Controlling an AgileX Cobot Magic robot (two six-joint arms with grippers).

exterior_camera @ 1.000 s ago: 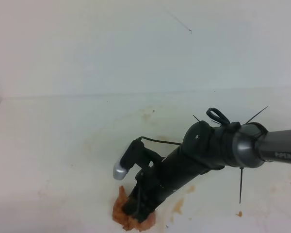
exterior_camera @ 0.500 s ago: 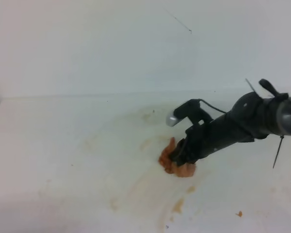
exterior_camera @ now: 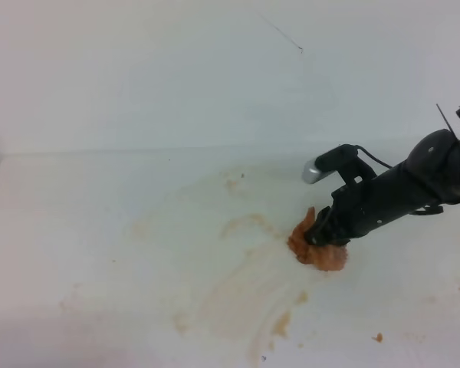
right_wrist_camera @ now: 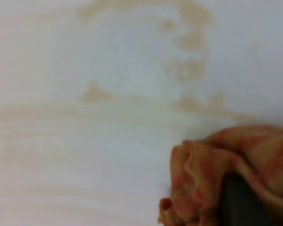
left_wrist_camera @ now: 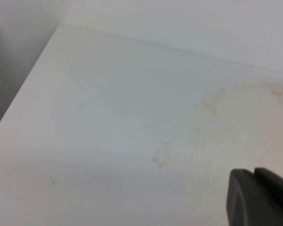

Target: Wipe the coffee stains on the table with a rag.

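Note:
On the white table (exterior_camera: 100,230), my right gripper (exterior_camera: 320,236) is shut on the rag (exterior_camera: 319,251), a pinkish-orange wad pressed to the surface right of centre. Pale brown coffee stains (exterior_camera: 234,295) spread as smears to the left and in front of the rag, with a darker fleck (exterior_camera: 282,325) near the front. In the right wrist view the rag (right_wrist_camera: 212,165) wraps a dark finger (right_wrist_camera: 240,202), and the stains (right_wrist_camera: 188,42) lie beyond it. Of my left gripper (left_wrist_camera: 262,200) only a dark corner shows, above faint stains (left_wrist_camera: 210,106); how its jaws stand is hidden.
A tiny orange crumb (exterior_camera: 378,336) lies near the front right. A pale wall (exterior_camera: 215,69) rises behind the table's far edge. The table's left edge (left_wrist_camera: 23,94) drops off in the left wrist view.
My right gripper has dragged the rag from near the table's front edge back and to the right, leaving pale smears along its track. The grip on the rag is unchanged.

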